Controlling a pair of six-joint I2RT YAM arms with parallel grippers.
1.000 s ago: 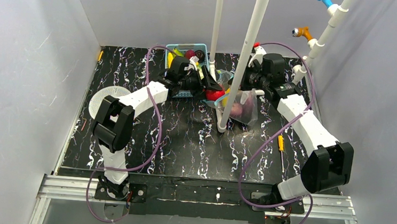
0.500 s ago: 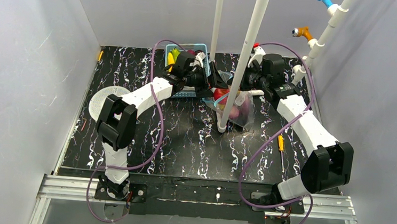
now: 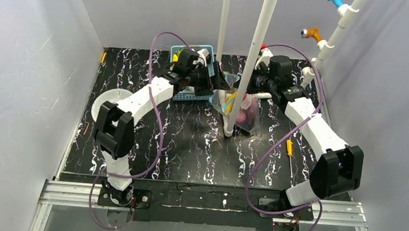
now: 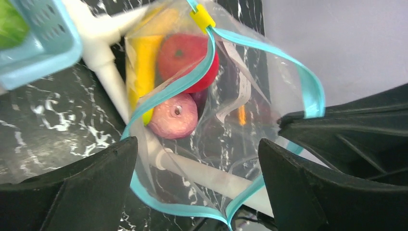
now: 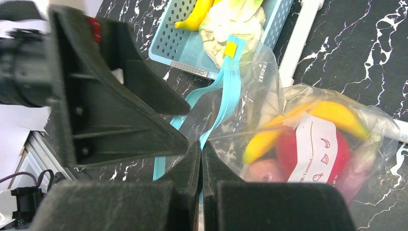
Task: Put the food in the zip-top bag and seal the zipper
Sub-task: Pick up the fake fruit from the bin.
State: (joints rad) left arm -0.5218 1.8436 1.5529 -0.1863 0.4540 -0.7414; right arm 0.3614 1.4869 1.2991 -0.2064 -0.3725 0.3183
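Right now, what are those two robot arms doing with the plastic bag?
The right arm's fingers are pinched shut on the mouth edge of the clear zip-top bag. The left arm's fingers are spread wide over that mouth, holding nothing. An apple, a banana and a pinkish-purple piece are already inside. The blue zipper is not closed yet, and another banana lies in the blue basket nearby.
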